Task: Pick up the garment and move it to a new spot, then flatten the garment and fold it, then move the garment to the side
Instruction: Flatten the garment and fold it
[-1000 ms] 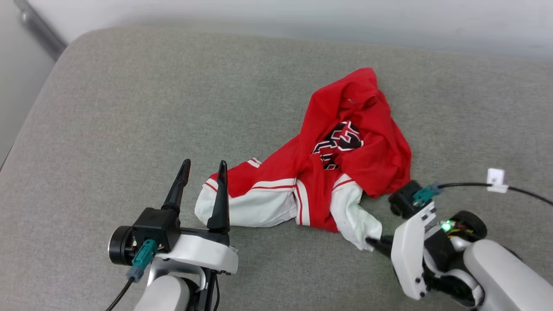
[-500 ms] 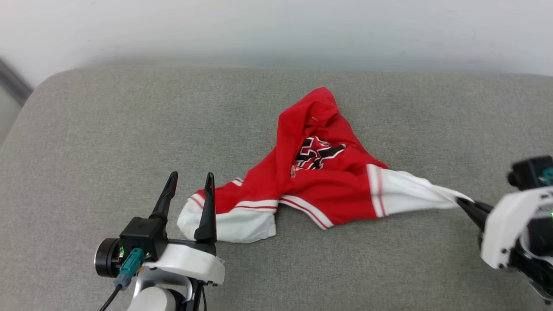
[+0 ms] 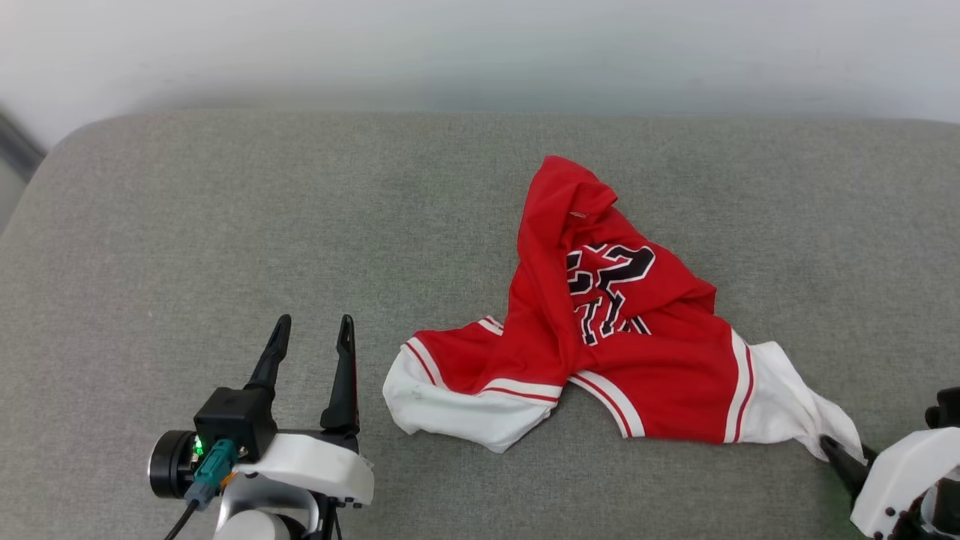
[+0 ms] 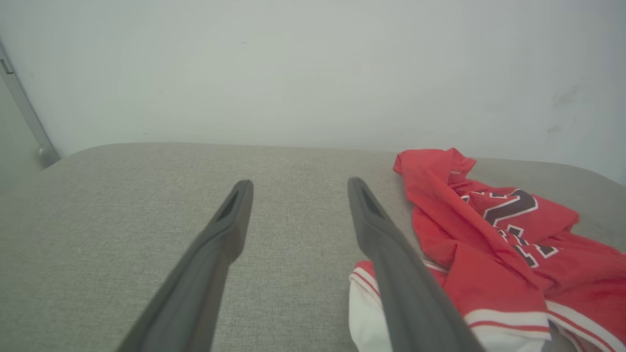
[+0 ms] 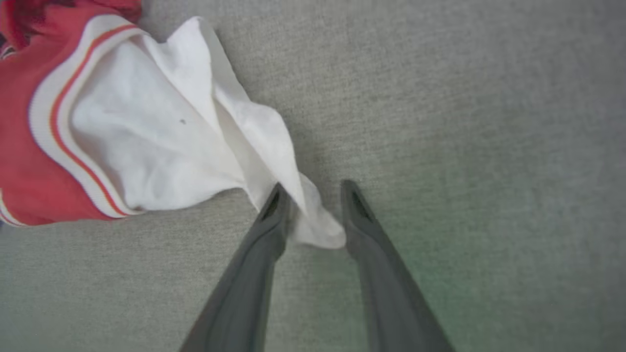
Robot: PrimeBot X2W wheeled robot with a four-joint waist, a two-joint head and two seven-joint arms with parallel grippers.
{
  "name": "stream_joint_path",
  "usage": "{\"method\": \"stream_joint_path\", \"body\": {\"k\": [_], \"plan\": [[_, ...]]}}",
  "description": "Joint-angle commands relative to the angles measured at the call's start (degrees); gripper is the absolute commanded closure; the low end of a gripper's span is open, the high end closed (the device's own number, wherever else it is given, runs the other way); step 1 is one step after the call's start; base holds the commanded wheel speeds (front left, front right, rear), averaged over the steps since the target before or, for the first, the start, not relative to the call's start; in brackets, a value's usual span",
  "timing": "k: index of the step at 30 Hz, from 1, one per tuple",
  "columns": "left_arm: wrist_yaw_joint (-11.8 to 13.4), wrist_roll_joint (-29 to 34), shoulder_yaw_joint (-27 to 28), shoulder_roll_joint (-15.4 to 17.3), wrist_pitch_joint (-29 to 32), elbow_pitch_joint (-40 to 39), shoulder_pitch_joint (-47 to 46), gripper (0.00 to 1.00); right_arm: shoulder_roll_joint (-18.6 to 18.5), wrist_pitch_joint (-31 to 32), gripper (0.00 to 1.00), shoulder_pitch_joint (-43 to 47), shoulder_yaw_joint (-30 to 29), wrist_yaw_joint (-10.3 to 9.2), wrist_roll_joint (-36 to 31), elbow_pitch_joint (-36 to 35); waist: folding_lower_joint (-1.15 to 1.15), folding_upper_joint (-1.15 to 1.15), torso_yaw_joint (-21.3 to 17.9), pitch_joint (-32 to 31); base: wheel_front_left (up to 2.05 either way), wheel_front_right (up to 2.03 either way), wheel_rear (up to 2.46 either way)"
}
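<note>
On grey upholstered cushion (image 3: 225, 225), centre-right: red jersey T-shirt (image 3: 600, 330), crumpled, not flat. Black white-outlined print facing up, partly lost in folds. 2 white red-striped sleeves spread low: 1 toward L, 1 drawn out toward R.

L gripper (image 3: 315, 321) at lower L, fingers pointing up the head view, spread wide, nothing btwn them. Just beside the L sleeve, not touching it. In L wrist view (image 4: 299, 182), sleeve edge partly hidden behind the near finger (image 4: 391, 254).

R gripper (image 3: 832, 446) at lower R corner, at the tip of the other sleeve. In R wrist view (image 5: 314, 185), jaws parted w/ the white sleeve tip lying slack btwn them, brushing 1 finger (image 5: 274, 215); no squeeze on the cloth visible.

Around: pale wall (image 3: 480, 52) behind cushion, dark strip (image 3: 15, 146) at far L edge, teal plug w/ black cable (image 3: 214, 469) on L wrist. Bare cushion btwn L gripper and far edge.
</note>
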Motion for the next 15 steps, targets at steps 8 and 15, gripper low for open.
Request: {"method": "stream_joint_path", "body": {"k": [8,15], "plan": [[0.8,-0.9,0.5,1.1,0.4,0.3,3.3,0.0,1.7,-15.9,0.0,4.4,2.8,-0.02,-5.8,-8.1,0.0,0.0,-0.4,-3.9,0.0,0.0,0.0],[0.9,-1.9,0.7,1.8,1.6,0.3,4.9,0.0,3.5,-25.6,0.0,6.0,4.2,-0.03,-9.5,-14.4,0.0,0.0,-0.4,-6.1,0.0,0.0,0.0]]}}
